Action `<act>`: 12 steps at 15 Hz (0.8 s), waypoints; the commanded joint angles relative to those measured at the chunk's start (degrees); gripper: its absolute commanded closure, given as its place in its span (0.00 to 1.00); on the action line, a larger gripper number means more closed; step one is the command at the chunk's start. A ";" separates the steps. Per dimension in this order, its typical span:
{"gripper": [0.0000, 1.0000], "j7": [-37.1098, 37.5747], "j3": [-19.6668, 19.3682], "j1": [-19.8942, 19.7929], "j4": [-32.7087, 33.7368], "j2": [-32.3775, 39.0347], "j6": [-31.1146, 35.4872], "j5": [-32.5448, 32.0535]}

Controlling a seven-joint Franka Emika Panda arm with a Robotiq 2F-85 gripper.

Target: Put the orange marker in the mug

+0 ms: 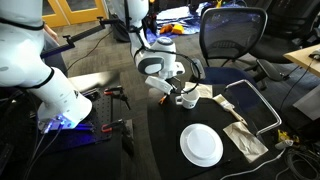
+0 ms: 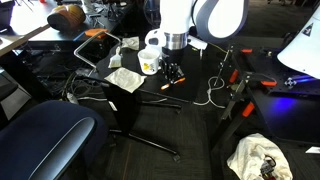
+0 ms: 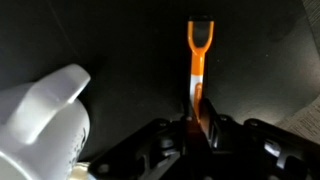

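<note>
The gripper (image 3: 198,128) is down low over the dark table (image 1: 165,140), its jaws drawn in tight on the middle of the orange marker (image 3: 198,70), which sticks straight out ahead of them in the wrist view. The mug (image 2: 150,63) stands just beside the gripper, the marker outside it; whether the marker is off the table I cannot tell. A white plate (image 1: 201,145) sits apart, nearer the table's edge.
</note>
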 commanded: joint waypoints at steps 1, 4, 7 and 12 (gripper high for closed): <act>0.99 5.86 1.61 -2.99 0.47 0.02 0.25 -6.18; 0.97 10.23 4.04 -4.92 -0.65 -2.29 -0.20 -8.32; 0.97 13.61 8.17 -7.13 -2.45 -6.72 -0.33 -7.64; 0.97 18.81 12.76 -8.73 -4.31 -15.70 1.69 -5.85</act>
